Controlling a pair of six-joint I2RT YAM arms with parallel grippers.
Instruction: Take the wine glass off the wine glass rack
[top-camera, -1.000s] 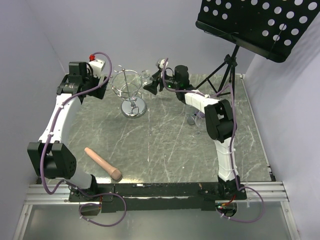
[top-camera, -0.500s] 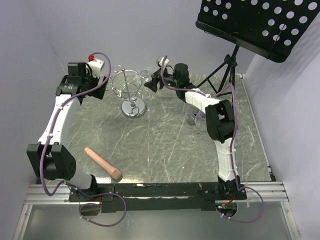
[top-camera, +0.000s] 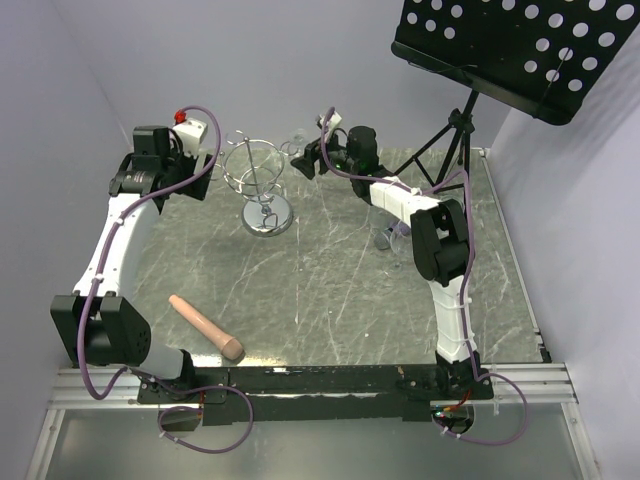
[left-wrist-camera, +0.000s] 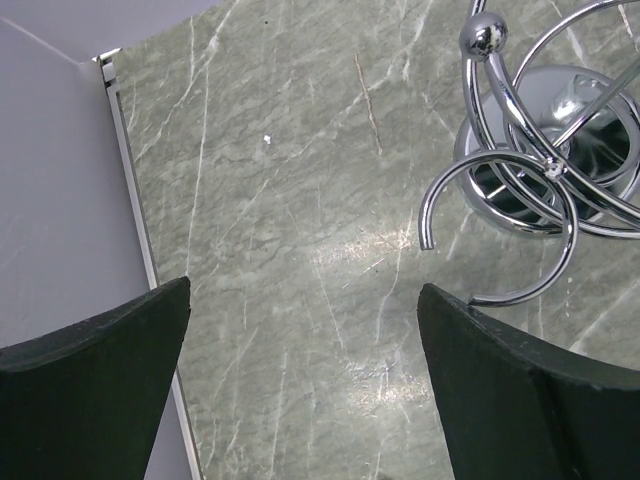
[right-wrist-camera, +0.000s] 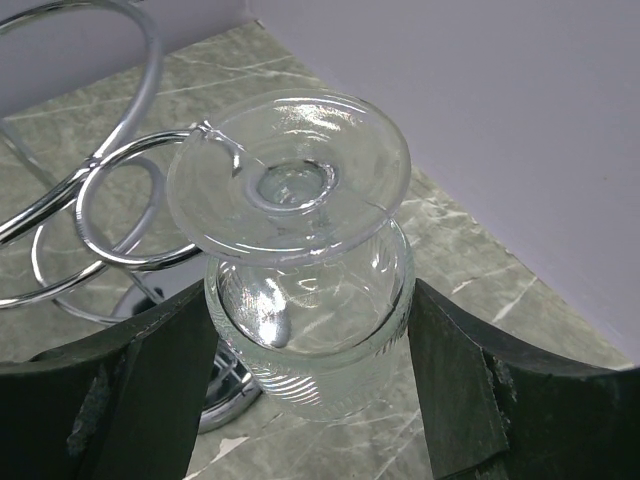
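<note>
My right gripper (right-wrist-camera: 310, 385) has crept up and farther, fingers pinching the inverted wine glass (right-wrist-camera: 300, 190), whose foot still overlaps a loop on the right of the wine glass rack (right-wrist-camera: 95, 215). I judge it nearly free. The left gripper (left-wrist-camera: 300, 390) hangs spread.

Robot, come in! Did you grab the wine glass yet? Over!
Right hand shut on wine glass, bowl down. Left hand open, empty, beside wine glass rack. Glass foot overlaps a rack loop; free or not, unclear. Over.

The right gripper (top-camera: 298, 160), clamped on the clear inverted wine glass (right-wrist-camera: 300, 260), has lifted slightly toward the back wall, seemingly drawing it off the silver wire rack (top-camera: 268, 217). The left arm (top-camera: 120, 235) has swung slightly leftward.
</note>
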